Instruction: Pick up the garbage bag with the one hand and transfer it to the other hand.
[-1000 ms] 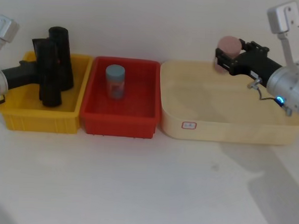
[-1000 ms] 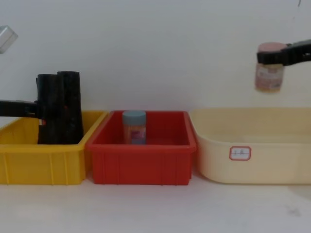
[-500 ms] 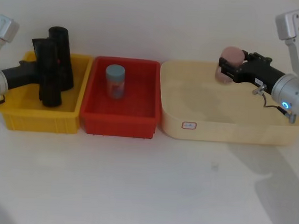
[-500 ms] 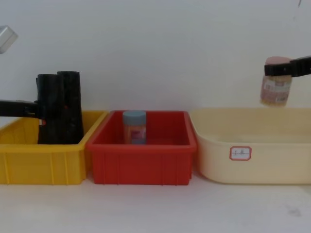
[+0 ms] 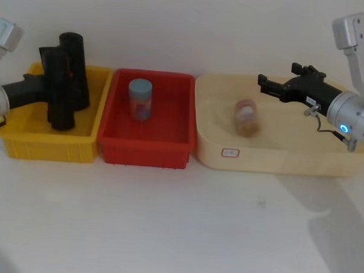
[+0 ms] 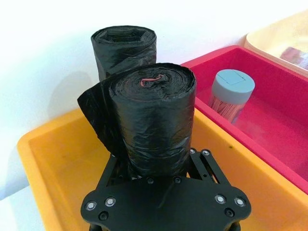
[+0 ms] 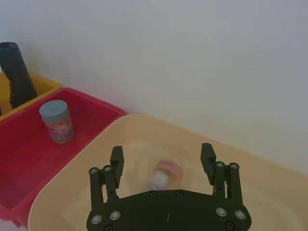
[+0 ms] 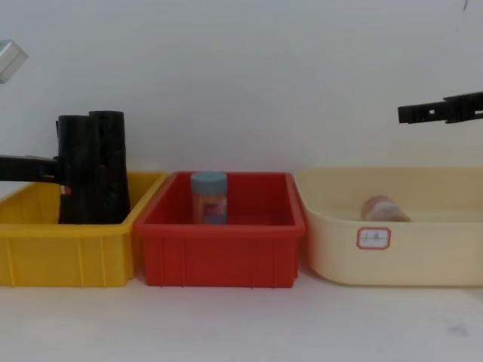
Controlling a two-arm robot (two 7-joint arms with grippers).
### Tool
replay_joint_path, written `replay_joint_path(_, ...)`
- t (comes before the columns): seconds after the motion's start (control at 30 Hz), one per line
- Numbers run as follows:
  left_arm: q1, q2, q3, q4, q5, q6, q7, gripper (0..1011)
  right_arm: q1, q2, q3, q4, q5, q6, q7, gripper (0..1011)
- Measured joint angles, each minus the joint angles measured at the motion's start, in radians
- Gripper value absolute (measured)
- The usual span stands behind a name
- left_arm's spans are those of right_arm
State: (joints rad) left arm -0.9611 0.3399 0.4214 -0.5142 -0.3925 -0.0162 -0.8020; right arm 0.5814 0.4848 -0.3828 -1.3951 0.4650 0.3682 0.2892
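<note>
Garbage bag [image 5: 61,116] still held by left pincer [image 5: 51,86], right pincer [image 7: 162,155] now wide, jar [image 5: 245,117] dropped

Right pincer [image 7: 162,154]: opened, fingers now spread and empty.
Jar [image 5: 246,116]: dropped from the pincer into the cream tub [image 5: 277,160] below.

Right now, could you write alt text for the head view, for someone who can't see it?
The right gripper hangs open above a cream tub with a small jar inside, while the left gripper reaches into a yellow bin at the front black roll, a second black roll behind it. Between them, a red bin holds a blue-lidded jar.
</note>
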Motion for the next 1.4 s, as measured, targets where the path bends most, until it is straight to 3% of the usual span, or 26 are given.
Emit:
replay_joint_path(0.07,0.000,0.000,0.000,0.000,0.000,0.000,0.000,418,0.001,-0.001,0.000,0.002,0.001,0.001,0.003,1001)
replay_joint_path(0.3,0.006,0.004,-0.006,-0.027,0.001,0.001,0.010,418,0.001,-0.004,0.001,0.006,0.004,0.002,0.006,1001)
replay_joint_path(0.6,0.022,0.034,-0.038,-0.152,-0.023,0.051,0.026,418,0.002,-0.005,0.001,0.008,0.005,0.003,0.009,1001)
replay_joint_path(0.77,0.018,0.051,-0.055,-0.206,-0.054,0.088,-0.001,418,0.002,-0.006,0.001,0.009,0.006,0.004,0.010,1002)
replay_joint_path(1.0,-0.011,0.062,-0.062,-0.222,-0.091,0.125,-0.075,418,0.002,-0.005,0.002,0.007,0.007,0.001,0.024,1002)
replay_joint_path(1.2,-0.066,0.053,-0.043,-0.164,-0.102,0.132,-0.164,418,0.000,0.006,0.001,-0.004,0.015,-0.015,0.067,1001)
replay_joint_path(1.4,-0.185,0.003,0.024,0.036,-0.120,0.074,-0.274,418,-0.002,0.025,-0.003,-0.024,0.029,-0.033,0.125,1001)
